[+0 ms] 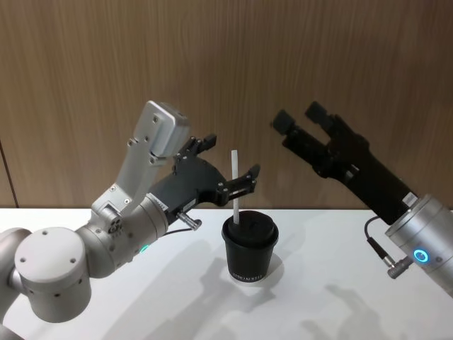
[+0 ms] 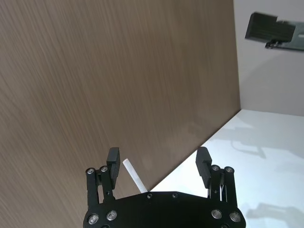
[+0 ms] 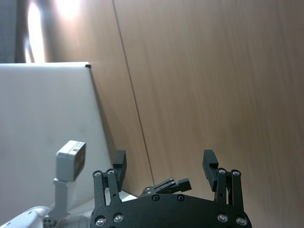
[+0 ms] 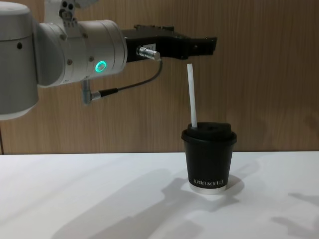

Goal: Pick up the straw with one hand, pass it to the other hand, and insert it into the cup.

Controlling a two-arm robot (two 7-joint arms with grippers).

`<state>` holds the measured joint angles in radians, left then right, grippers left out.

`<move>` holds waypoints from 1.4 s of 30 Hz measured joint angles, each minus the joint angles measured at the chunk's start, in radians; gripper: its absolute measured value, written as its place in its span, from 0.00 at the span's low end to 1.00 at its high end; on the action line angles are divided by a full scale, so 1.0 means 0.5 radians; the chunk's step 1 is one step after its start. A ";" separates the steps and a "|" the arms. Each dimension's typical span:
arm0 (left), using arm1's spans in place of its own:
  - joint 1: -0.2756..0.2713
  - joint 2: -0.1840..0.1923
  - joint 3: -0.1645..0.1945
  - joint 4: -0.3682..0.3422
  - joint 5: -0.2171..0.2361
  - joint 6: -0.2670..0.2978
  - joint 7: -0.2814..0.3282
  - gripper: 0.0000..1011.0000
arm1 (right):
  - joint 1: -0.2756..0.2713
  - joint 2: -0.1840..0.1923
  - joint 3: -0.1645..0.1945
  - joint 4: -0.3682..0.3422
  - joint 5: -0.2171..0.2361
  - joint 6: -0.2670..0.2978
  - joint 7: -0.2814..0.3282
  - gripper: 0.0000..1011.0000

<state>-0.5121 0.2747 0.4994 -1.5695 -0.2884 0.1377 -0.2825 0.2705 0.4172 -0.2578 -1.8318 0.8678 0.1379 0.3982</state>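
The white straw (image 1: 235, 188) (image 4: 191, 97) stands nearly upright in the lid of the black cup (image 1: 250, 248) (image 4: 208, 154), which sits on the white table. My left gripper (image 1: 230, 157) (image 4: 199, 45) hovers open just above and behind the straw's top, touching nothing. In the left wrist view the straw (image 2: 134, 176) tip shows beside one finger of that gripper (image 2: 157, 156), with a gap between them. My right gripper (image 1: 299, 117) (image 3: 165, 159) is raised off to the right, open and empty, well away from the cup.
A wood-panelled wall (image 1: 226, 64) rises right behind the white table (image 1: 106, 312). The tabletop around the cup carries only shadows. In the left wrist view the right gripper (image 2: 275, 31) shows far off.
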 joint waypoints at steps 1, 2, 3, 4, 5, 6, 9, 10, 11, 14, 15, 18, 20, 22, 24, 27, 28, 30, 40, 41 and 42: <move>0.002 -0.002 -0.001 -0.003 0.003 -0.003 0.002 0.99 | -0.006 -0.002 0.003 -0.004 0.000 -0.002 -0.017 0.99; 0.004 -0.004 -0.001 -0.005 0.007 -0.007 0.004 0.99 | -0.012 -0.002 0.005 -0.008 0.000 -0.003 -0.030 0.99; 0.008 -0.007 -0.002 -0.010 0.013 -0.013 0.008 0.99 | -0.025 -0.004 0.010 -0.015 0.000 -0.005 -0.053 0.99; 0.011 -0.010 -0.003 -0.013 0.016 -0.016 0.011 0.99 | -0.034 -0.005 0.013 -0.020 0.001 -0.005 -0.063 0.99; 0.015 -0.013 -0.004 -0.018 0.021 -0.020 0.014 0.99 | -0.041 -0.005 0.015 -0.023 0.001 -0.006 -0.072 0.99; 0.017 -0.015 -0.005 -0.020 0.025 -0.024 0.017 0.99 | -0.054 -0.006 0.019 -0.030 0.004 -0.008 -0.091 0.99; 0.024 -0.023 -0.007 -0.029 0.037 -0.030 0.027 0.99 | -0.072 -0.006 0.024 -0.037 0.010 -0.010 -0.112 0.99; 0.026 -0.025 -0.007 -0.032 0.042 -0.032 0.030 0.99 | -0.081 -0.006 0.026 -0.040 0.017 -0.011 -0.123 0.99; 0.028 -0.027 -0.008 -0.034 0.045 -0.032 0.033 0.99 | -0.087 -0.006 0.027 -0.042 0.020 -0.012 -0.128 0.99; 0.034 -0.036 -0.009 -0.043 0.057 -0.034 0.043 0.99 | -0.101 -0.006 0.028 -0.042 0.035 -0.015 -0.136 0.99; 0.036 -0.039 -0.009 -0.046 0.063 -0.034 0.047 0.99 | -0.105 -0.006 0.028 -0.042 0.040 -0.017 -0.137 0.99; 0.040 -0.045 -0.010 -0.052 0.072 -0.035 0.055 0.99 | -0.116 -0.005 0.027 -0.041 0.056 -0.021 -0.137 0.99; 0.042 -0.048 -0.010 -0.055 0.076 -0.035 0.058 0.99 | -0.121 -0.005 0.026 -0.037 0.064 -0.024 -0.137 0.99; 0.044 -0.051 -0.011 -0.058 0.081 -0.036 0.061 0.99 | -0.125 -0.005 0.024 -0.035 0.071 -0.027 -0.136 0.99; 0.045 -0.053 -0.011 -0.059 0.083 -0.036 0.063 0.99 | -0.129 -0.005 0.022 -0.032 0.078 -0.029 -0.136 0.99; 0.047 -0.055 -0.012 -0.063 0.088 -0.037 0.067 0.99 | -0.134 -0.005 0.021 -0.029 0.086 -0.032 -0.134 0.99; 0.048 -0.056 -0.012 -0.064 0.090 -0.038 0.069 0.99 | -0.135 -0.005 0.020 -0.029 0.087 -0.032 -0.134 0.99; 0.048 -0.057 -0.013 -0.065 0.091 -0.038 0.070 0.99 | -0.137 -0.005 0.019 -0.027 0.092 -0.034 -0.133 0.99; 0.051 -0.062 -0.013 -0.069 0.098 -0.038 0.075 0.99 | -0.144 -0.005 0.017 -0.023 0.103 -0.037 -0.131 0.99; 0.051 -0.062 -0.013 -0.070 0.098 -0.038 0.076 0.99 | -0.145 -0.005 0.017 -0.023 0.104 -0.037 -0.131 0.99; 0.051 -0.062 -0.013 -0.070 0.099 -0.038 0.076 0.99 | -0.145 -0.005 0.016 -0.022 0.105 -0.037 -0.131 0.99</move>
